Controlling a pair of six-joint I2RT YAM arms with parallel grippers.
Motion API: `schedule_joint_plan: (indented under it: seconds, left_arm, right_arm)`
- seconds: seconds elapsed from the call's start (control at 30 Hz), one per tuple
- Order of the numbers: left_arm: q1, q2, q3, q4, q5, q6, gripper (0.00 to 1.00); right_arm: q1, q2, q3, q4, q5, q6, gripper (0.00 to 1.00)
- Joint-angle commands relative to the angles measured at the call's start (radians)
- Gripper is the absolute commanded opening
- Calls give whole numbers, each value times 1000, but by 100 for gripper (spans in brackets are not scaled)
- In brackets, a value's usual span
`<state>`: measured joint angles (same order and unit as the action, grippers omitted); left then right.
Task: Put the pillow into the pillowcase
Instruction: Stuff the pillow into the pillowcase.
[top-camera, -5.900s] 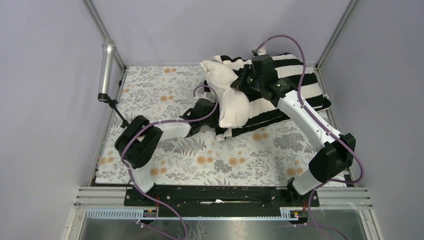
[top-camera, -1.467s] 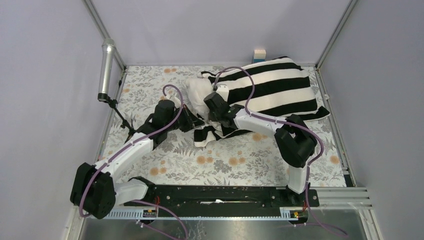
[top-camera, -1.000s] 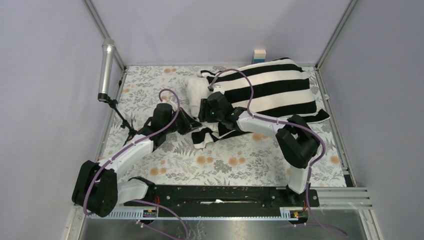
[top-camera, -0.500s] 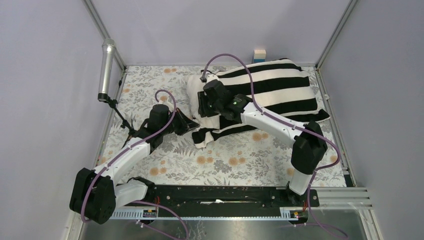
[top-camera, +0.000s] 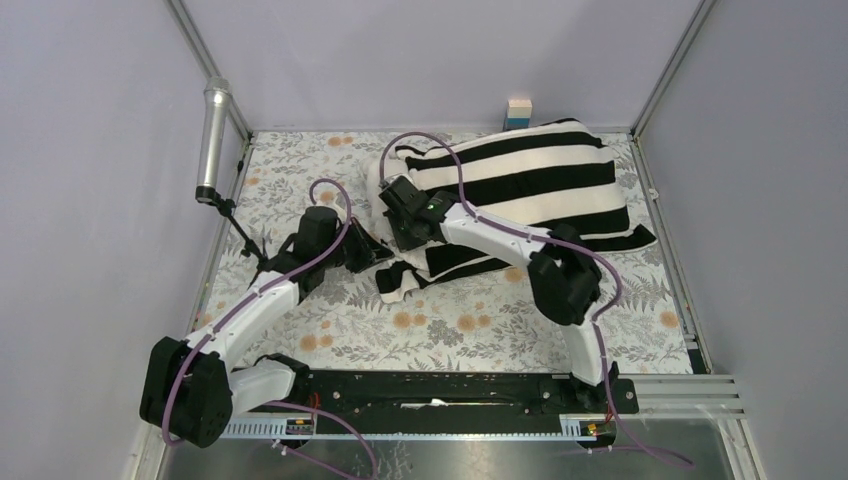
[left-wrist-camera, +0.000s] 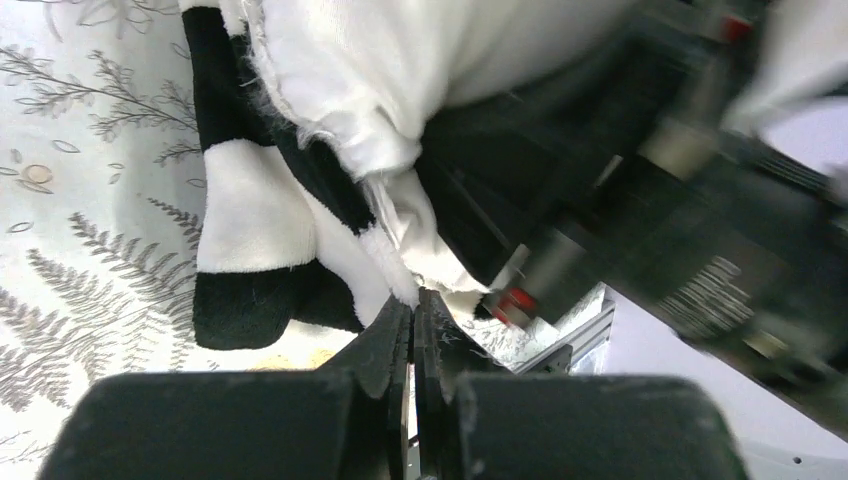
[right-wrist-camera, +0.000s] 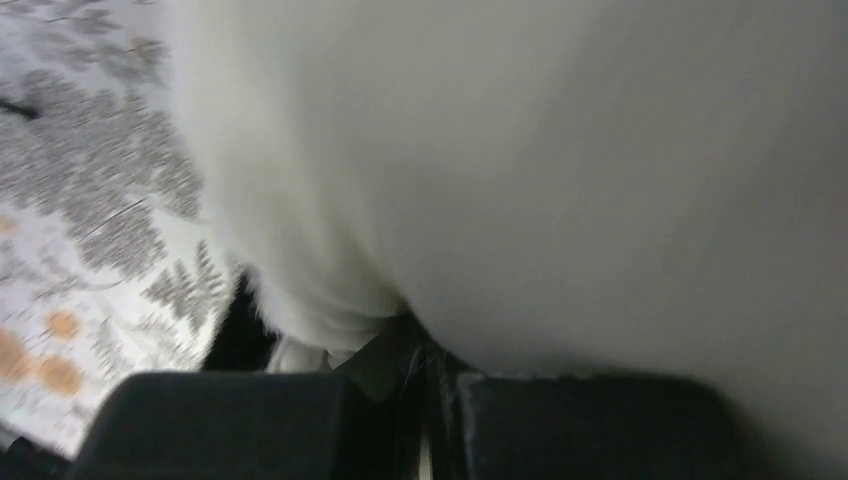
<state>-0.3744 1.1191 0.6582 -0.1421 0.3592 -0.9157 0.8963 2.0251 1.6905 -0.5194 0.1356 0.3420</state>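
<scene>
While the left gripper (left-wrist-camera: 412, 318) has its two fingers pressed together on a frayed white edge of the pillowcase (top-camera: 540, 180), the striped flap of that open end hangs just beside it over the floral table covering (top-camera: 300, 180). The pillowcase lies at the far right part of the table, its black and white stripes running approx. left to right, and it looks plump, w/ the pillow (top-camera: 377, 183) mostly inside; only a small cream end shows at the left mouth of the sleeve. The right arm reaches across to this same mouth, and the right gripper (right-wrist-camera: 420, 375) has its fingers together, tips buried against plain white cloth that fills nearly all the right wrist view. Whether some cloth is caught btw. those fingers I cannot tell, as the view is blurred there. Both grippers are near each other at the open end, the left one on the near-left side of it. A silver cylinder (top-camera: 213, 130) hangs on the left frame post, and a small block (top-camera: 518, 110) stands at the far edge, behind the pillowcase.
</scene>
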Motion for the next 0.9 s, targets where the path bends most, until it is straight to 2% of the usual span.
schedule_joint_plan:
  seconds: [0.0, 0.27, 0.37, 0.43, 0.53, 0.6, 0.67, 0.77, 0.8, 0.87]
  left_arm:
    - [7, -97, 165, 50, 89, 26, 0]
    - [7, -111, 338, 74, 205, -9, 0]
    - [7, -97, 367, 135, 225, -40, 0]
    - [6, -76, 387, 181, 231, -55, 0]
    - [6, -22, 399, 200, 238, -48, 0]
    - [6, 20, 362, 205, 235, -30, 0]
    - [6, 52, 283, 252, 238, -32, 0]
    - [6, 104, 162, 363, 246, -67, 0]
    - [6, 114, 144, 380, 247, -70, 0]
    - [6, 103, 130, 379, 244, -72, 0]
  right_arm:
    - [-64, 152, 33, -79, 112, 14, 1]
    - [-142, 225, 117, -74, 369, 47, 0]
    - [-129, 197, 53, 0, 405, 66, 0]
    - [-90, 155, -51, 123, 449, 33, 0]
    - [-82, 39, -210, 327, 232, 18, 0]
    - [-83, -57, -299, 459, 79, 39, 4]
    - [-85, -113, -304, 481, -55, 53, 7]
    - [-99, -94, -241, 474, -279, 74, 12]
    - [-102, -68, -230, 470, -322, 78, 13]
    - [-102, -2, -201, 414, -287, 78, 15]
